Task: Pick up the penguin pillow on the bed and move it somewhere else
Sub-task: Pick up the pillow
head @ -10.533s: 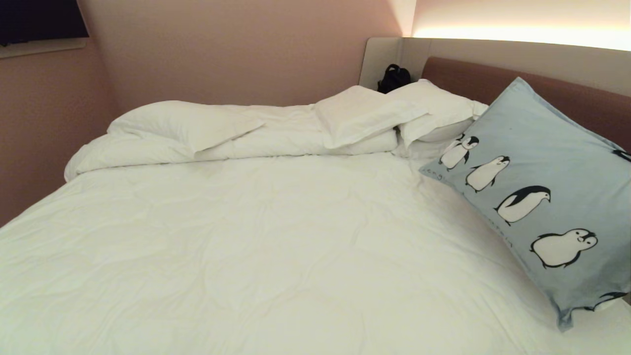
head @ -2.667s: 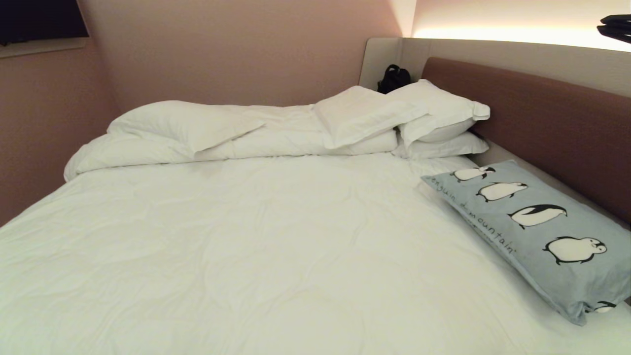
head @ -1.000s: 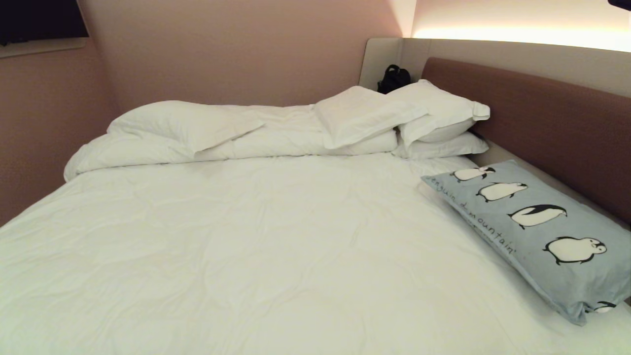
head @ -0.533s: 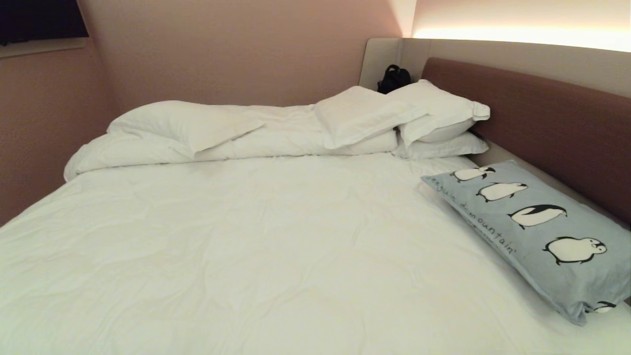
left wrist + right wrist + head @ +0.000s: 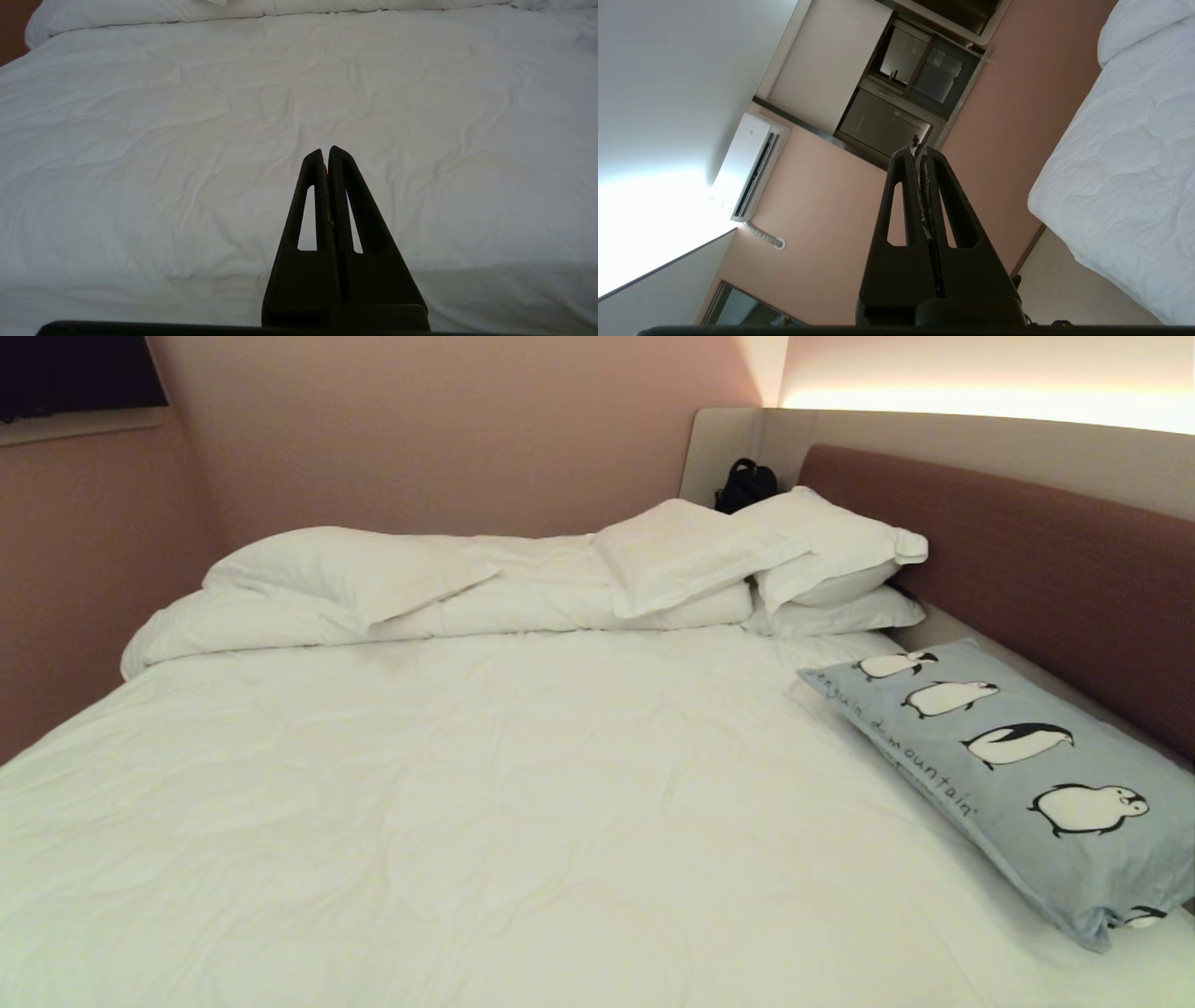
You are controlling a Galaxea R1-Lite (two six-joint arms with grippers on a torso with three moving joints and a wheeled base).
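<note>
The light blue-grey fabric penguin pillow (image 5: 1008,775), earlier upright, now lies flat on the white bed (image 5: 485,803); right gripper (image 5: 920,151) has withdrawn, closed and empty, so placement appears complete.

Two black fingers are seen on the left gripper (image 5: 327,151). Each is shaped like a long thin triangle with a slot cut through it. The right gripper (image 5: 919,151) is made the same way, with pale scratches along its inner edges.
</note>
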